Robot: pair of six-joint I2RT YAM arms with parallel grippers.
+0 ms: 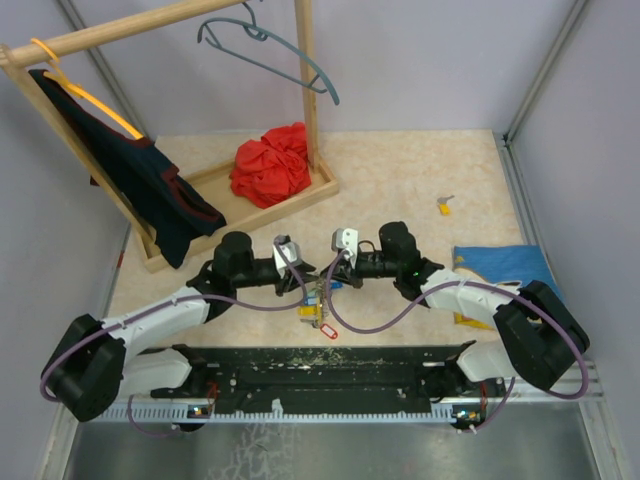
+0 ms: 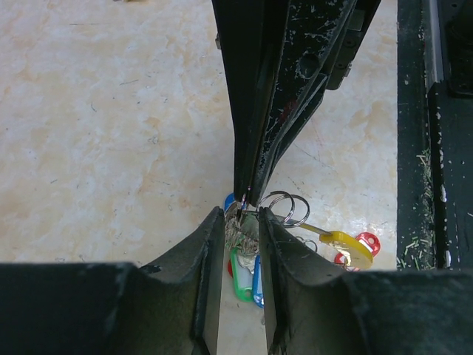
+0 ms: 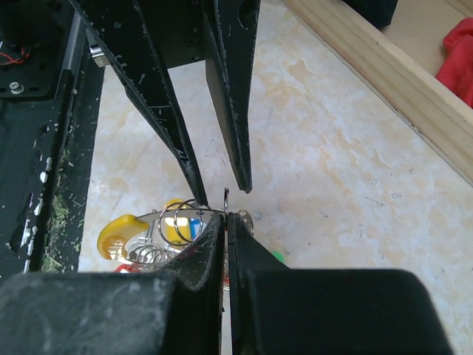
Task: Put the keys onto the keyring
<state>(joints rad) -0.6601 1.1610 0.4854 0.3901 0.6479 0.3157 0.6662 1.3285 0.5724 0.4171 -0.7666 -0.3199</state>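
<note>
My two grippers meet tip to tip at the table's middle. My right gripper (image 1: pixel 331 279) (image 3: pixel 225 219) is shut on thin metal of the keyring (image 3: pixel 177 220), whose silver coils and yellow section (image 3: pixel 118 232) lie to its left; a ring edge sticks up past its tips. My left gripper (image 1: pixel 311 285) (image 2: pixel 242 219) stands with jaws parted either side of that edge. The keys (image 2: pixel 241 229) with green (image 2: pixel 242 275), blue and red (image 2: pixel 367 242) tags (image 1: pixel 318 312) hang and lie below the grippers. A lone yellow-tagged key (image 1: pixel 444 206) lies far right.
A wooden clothes rack (image 1: pixel 250 198) stands at the back left with a red cloth (image 1: pixel 272 165), a dark garment (image 1: pixel 150 190) and a grey hanger (image 1: pixel 270 45). A blue cloth (image 1: pixel 500 265) lies at the right. A black rail (image 1: pixel 330 365) runs along the near edge.
</note>
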